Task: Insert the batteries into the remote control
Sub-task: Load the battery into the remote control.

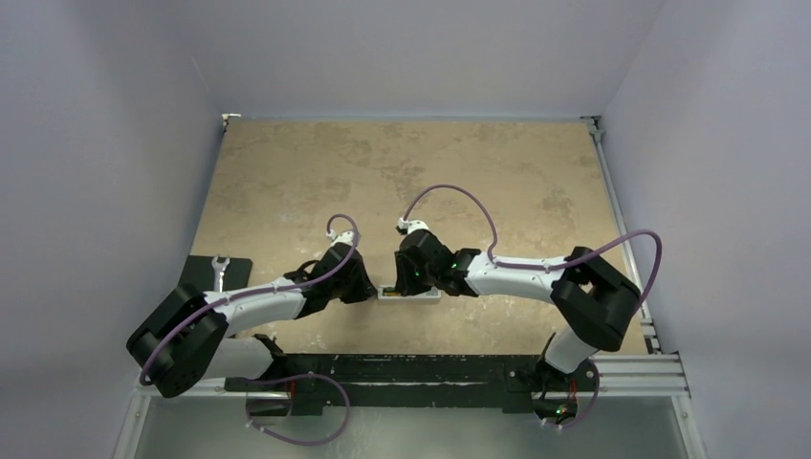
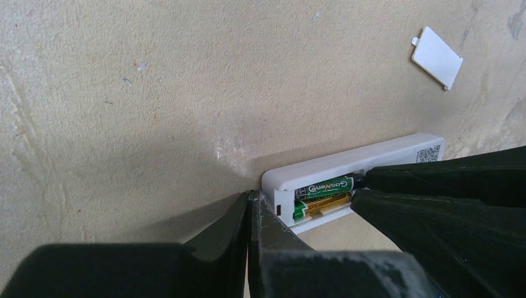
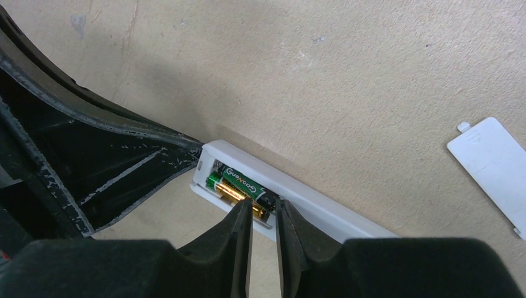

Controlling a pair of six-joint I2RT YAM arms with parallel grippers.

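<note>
The remote control (image 2: 372,152) lies back-up on the tan table, its battery bay uncovered. Two batteries (image 3: 245,181) sit in the bay side by side, one green and black (image 2: 325,186), one gold and green (image 2: 322,202). My left gripper (image 2: 252,194) is shut with nothing in it, its tips against the remote's end by the bay. My right gripper (image 3: 263,203) hovers at the batteries' other end. Its jaws stand a narrow gap apart, and the dark tip of the upper battery lies just beyond them. In the top view both grippers meet over the remote (image 1: 409,295).
The loose white battery cover (image 3: 490,158) lies flat on the table beyond the remote (image 2: 437,57). A black pad with a small wrench (image 1: 220,273) sits at the table's left edge. A metal rail runs along the right side.
</note>
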